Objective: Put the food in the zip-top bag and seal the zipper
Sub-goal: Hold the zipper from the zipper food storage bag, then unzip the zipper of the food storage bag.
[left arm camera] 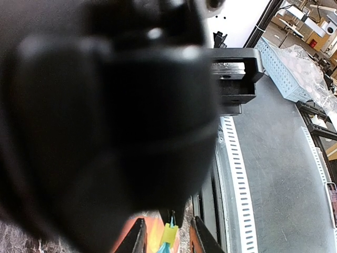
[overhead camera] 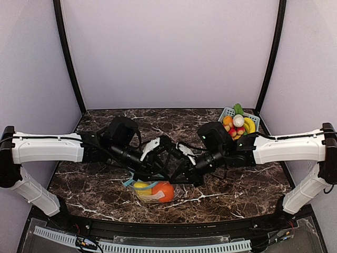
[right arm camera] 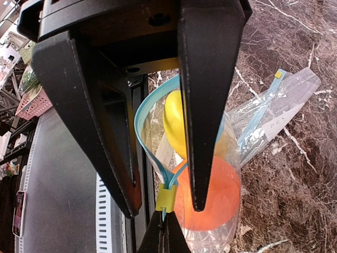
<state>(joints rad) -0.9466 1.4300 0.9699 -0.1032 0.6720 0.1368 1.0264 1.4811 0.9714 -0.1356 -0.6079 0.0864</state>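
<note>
Right gripper point(right arm camera: 164, 225) clamps clear plastic zip-top bag point(right arm camera: 279, 100) at its rim; left gripper point(right arm camera: 164, 211) gapes narrowly astride yellow slider tab point(left arm camera: 168, 233); glossy yellow oblong toy point(right arm camera: 176, 124), orange-red ball point(right arm camera: 216, 195) inside

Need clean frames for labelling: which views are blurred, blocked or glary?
Left wrist: a dark out-of-focus mass fills most of the frame, and the yellow slider only shows at the bottom edge; right wrist: sharp, with glare on the zip-top bag film and the orange ball clear inside; top external: evenly lit, no hard shadows, bag small and partly covered.
</note>
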